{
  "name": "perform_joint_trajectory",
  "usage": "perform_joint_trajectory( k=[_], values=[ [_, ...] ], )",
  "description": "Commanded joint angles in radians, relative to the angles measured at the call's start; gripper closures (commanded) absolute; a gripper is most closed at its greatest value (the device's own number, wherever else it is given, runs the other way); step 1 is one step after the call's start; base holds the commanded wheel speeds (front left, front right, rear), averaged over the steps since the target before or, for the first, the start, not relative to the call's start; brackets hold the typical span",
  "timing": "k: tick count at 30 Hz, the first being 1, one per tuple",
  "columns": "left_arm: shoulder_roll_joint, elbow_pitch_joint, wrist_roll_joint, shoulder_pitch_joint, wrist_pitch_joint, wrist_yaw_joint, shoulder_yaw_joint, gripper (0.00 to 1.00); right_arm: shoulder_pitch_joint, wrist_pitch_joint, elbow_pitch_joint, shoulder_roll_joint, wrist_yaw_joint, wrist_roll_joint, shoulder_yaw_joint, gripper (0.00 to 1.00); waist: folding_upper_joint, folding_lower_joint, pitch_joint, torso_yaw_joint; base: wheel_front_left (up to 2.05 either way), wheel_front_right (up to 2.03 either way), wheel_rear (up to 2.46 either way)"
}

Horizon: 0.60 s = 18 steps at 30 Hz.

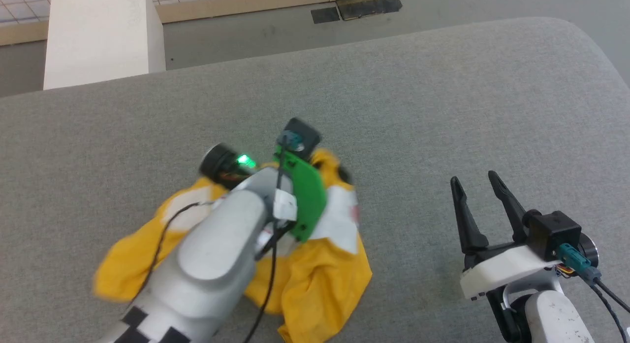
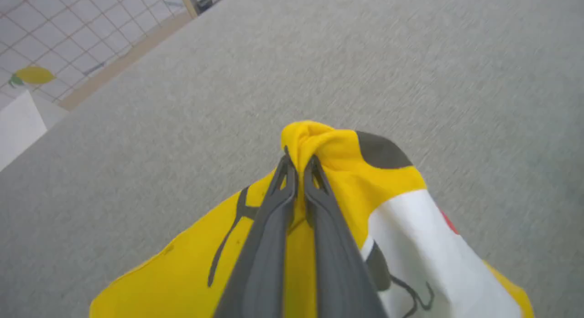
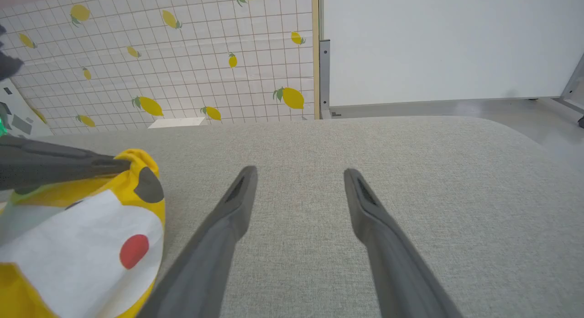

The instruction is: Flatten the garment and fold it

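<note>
On the left half of the grey padded surface (image 1: 443,111), the garment (image 1: 320,279) sat in a crumpled heap, mustard yellow with white patches showing. The left arm (image 1: 221,244) reached across the top of it, so in the head view a good chunk of the shirt was hidden under the pale forearm.

In the left wrist view, the left gripper (image 2: 299,165) had its two dark fingers pressed together on a bunched yellow fold at the far edge of the shirt, with the cloth poking out past the tips in a little peak. A dark oval patch (image 2: 381,151) sat just to the right of that pinch, and below it was a white patch with a bit of red at its edge.

From the right wrist camera you could see the red dot (image 3: 133,250) on the white patch properly.

Further right, the right gripper (image 1: 475,180) was well apart from the shirt, fingers spread wide over bare grey fabric, holding nothing.
</note>
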<state>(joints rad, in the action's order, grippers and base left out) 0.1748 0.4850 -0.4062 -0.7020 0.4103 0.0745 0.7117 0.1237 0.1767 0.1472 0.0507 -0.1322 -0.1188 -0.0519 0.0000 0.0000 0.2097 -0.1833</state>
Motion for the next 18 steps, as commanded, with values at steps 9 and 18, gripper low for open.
perform_joint_trajectory(
  k=[9, 18],
  values=[
    [-0.097, -0.024, 0.015, -0.065, -0.322, 0.044, 0.093, 1.00, 0.011, 0.004, 0.000, -0.001, 0.002, 0.004, 0.008, 0.00, 0.0000, 0.0000, -0.016, 0.023, 0.00, 0.00, 0.00],
    [-0.067, 0.027, -0.217, 0.053, -0.189, 0.056, 0.342, 0.00, 0.004, -0.013, -0.015, -0.001, 0.002, 0.015, 0.042, 0.00, 0.0000, 0.0000, -0.019, 0.048, 0.00, 0.00, 0.00]
  ],
)
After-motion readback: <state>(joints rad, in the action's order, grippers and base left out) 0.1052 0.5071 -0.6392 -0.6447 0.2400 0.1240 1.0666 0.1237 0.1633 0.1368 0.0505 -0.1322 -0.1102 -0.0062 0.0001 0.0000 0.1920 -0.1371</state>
